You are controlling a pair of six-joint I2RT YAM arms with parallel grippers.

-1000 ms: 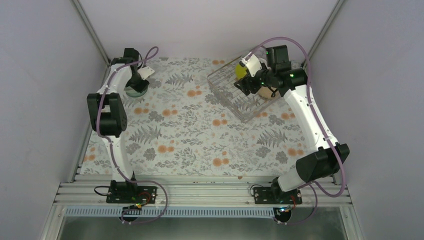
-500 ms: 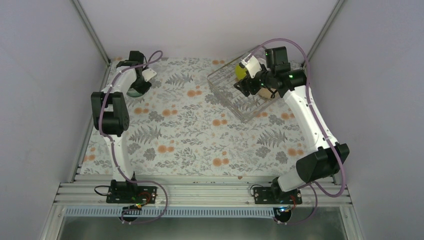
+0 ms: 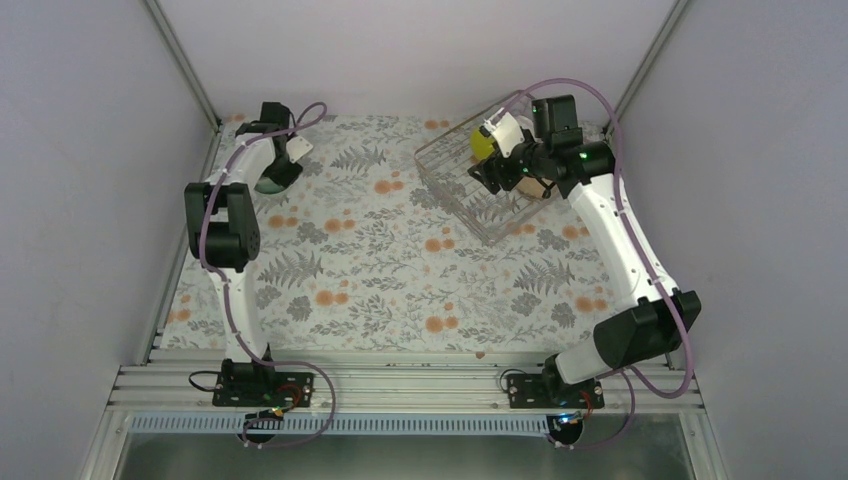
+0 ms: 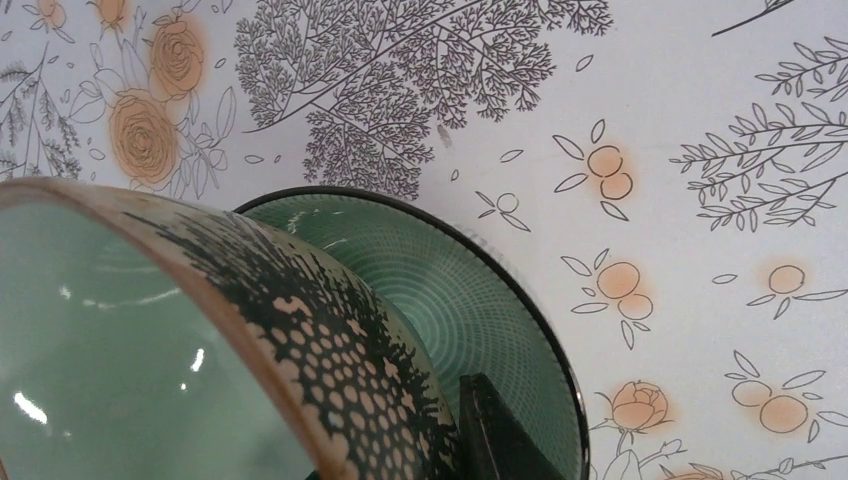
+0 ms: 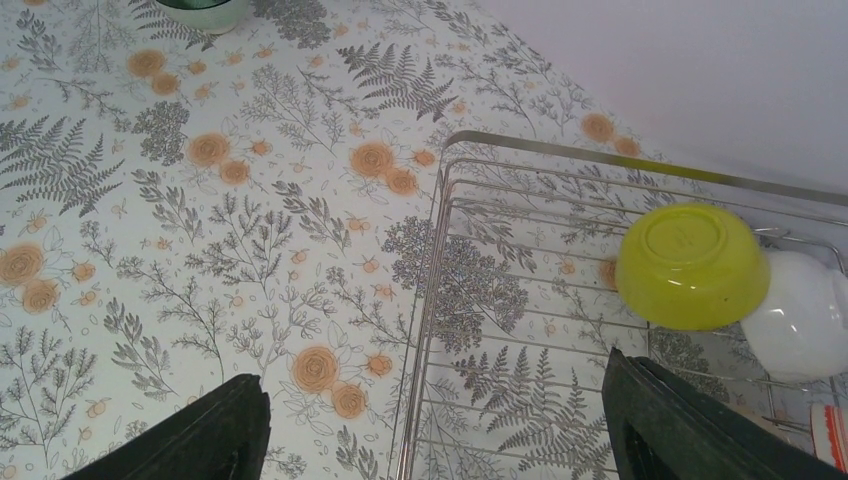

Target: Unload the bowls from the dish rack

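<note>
My left gripper (image 3: pixel 273 170) is at the far left back of the table, shut on the rim of a mint green bowl (image 4: pixel 120 360) with a dark speckled outside. One finger (image 4: pixel 500 430) presses its outer wall; the other is hidden. The bowl hangs tilted just over a dark-rimmed, ribbed green bowl (image 4: pixel 480 290) on the cloth. My right gripper (image 5: pixel 440 440) is wide open and empty above the near left rim of the dish rack (image 5: pixel 430 300). In the rack lie an upturned yellow-green bowl (image 5: pixel 690 265), a white bowl (image 5: pixel 805 315) and an edge of red-orange pattern (image 5: pixel 828 435).
The rack (image 3: pixel 455 190) stands at the back right, tilted against the corner. A floral cloth (image 3: pixel 380 270) covers the table. Grey walls close in on three sides. The green bowl on the cloth shows at the top of the right wrist view (image 5: pixel 195 10).
My left gripper has shifted a little to the right and down with the mint green bowl. The right arm has barely moved over the rack.
</note>
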